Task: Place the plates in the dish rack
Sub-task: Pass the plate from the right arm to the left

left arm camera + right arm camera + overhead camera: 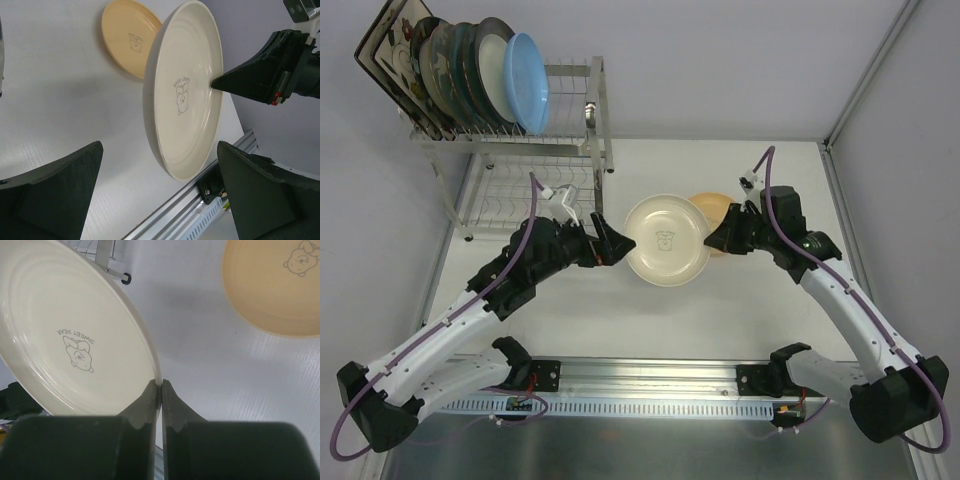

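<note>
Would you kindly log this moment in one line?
right gripper: shut on cream plate rim | left gripper: open | yellow plate: on table | dish rack: upper tier loaded

colours across the plates and rack

the cream plate [666,240] bears a small grey bear drawing with grey lettering at its centre. the pale yellow plate [715,205] shows a grey bear print too. the dish rack [599,110] is silver metal. there is a light blue plate [527,82], dark teal glazed plates [460,70], and square cream floral plates [392,45] with dark edges. the table [740,300] is white.
</note>
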